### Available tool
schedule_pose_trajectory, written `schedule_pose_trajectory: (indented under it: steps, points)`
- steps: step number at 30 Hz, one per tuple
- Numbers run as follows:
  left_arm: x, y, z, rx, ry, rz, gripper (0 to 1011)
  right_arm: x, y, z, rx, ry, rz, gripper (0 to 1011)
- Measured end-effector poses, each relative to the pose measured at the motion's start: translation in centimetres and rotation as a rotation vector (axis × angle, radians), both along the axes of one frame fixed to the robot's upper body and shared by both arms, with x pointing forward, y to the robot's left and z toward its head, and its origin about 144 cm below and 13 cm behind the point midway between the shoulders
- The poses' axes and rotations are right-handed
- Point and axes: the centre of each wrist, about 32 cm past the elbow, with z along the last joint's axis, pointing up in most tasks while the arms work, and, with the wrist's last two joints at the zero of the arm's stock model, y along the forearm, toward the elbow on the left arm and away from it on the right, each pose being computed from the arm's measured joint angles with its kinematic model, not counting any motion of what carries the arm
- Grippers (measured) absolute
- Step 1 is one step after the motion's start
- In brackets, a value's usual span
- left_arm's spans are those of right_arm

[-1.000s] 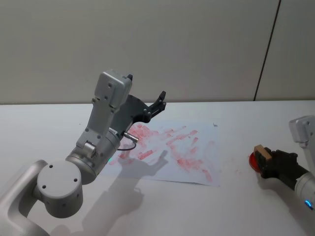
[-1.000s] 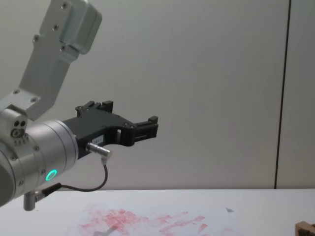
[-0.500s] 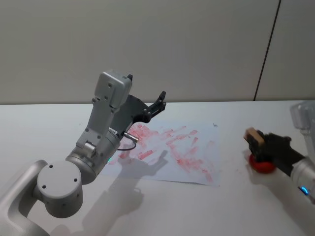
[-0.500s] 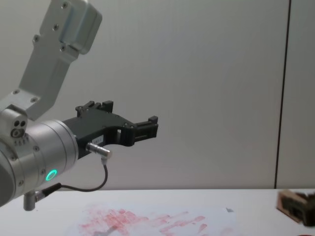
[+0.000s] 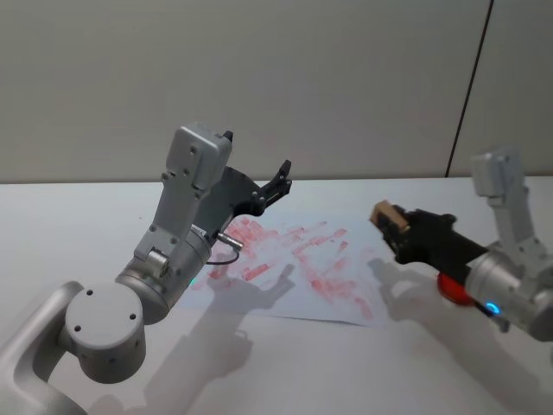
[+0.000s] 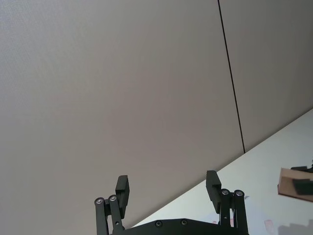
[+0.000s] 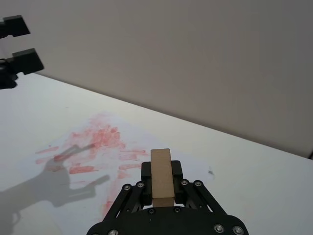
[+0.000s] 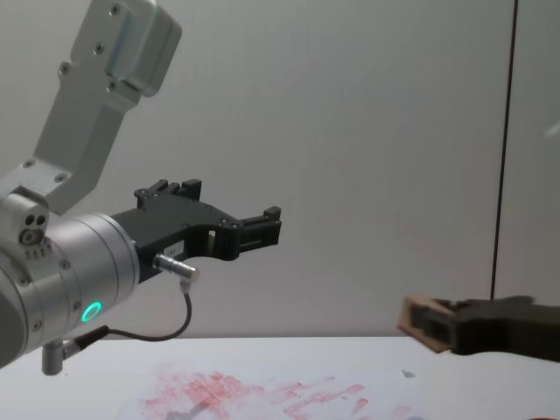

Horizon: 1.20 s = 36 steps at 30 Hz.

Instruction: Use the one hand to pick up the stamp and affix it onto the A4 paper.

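Change vs 1 s ago: the right pincer (image 5: 396,226) was down at the red pad (image 5: 453,290) with the stamp (image 5: 385,213) on it. Half a second ago it had the stamp lifted just above the pad. Now I've got it swung left and higher, and the stamp is off the pad and in the air by the right edge of the paper (image 5: 294,296).

Right pincer state: clamped on the stamp. The right wrist view shows the wooden block (image 7: 161,178) upright between the two black fingers (image 7: 146,172), with the inked paper (image 7: 98,142) ahead of it. In the chest view the stamp (image 8: 418,319) is well clear of the bench, roughly above the small dark mark (image 8: 407,374) at the paper's far right corner. The arm's shadow falls across the paper's right edge.

The red pad sits on the bench (image 5: 86,216) to the right of the paper, partly covered by the right arm.

Left pincer (image 5: 281,175): no change across the frames. It's parked raised over the far left part of the paper, fingers apart and holding nothing; the gap is plain in the left wrist view (image 6: 167,182).

Paper hasn't shifted: flat on the bench, red-pink prints across the middle.
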Motion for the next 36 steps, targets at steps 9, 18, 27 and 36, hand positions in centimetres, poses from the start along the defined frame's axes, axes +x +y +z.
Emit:
schedule_pose_trajectory:
  steps: [9, 18, 27, 36]
  points:
    - [0.0, 0.0, 0.0, 0.000, 0.000, 0.000, 1001, 1.2, 2.4, -0.4, 0.014, 0.087, 0.078, 220]
    - [0.0, 0.0, 0.0, 0.000, 0.000, 0.000, 1001, 2.0, 4.7, -2.5, -0.033, 0.210, 0.129, 220]
    - [0.0, 0.0, 0.0, 0.000, 0.000, 0.000, 1001, 2.5, 6.0, -3.9, -0.077, 0.266, 0.156, 220]
    - [0.0, 0.0, 0.0, 0.000, 0.000, 0.000, 1001, 2.9, 6.9, -4.5, -0.093, 0.287, 0.169, 220]
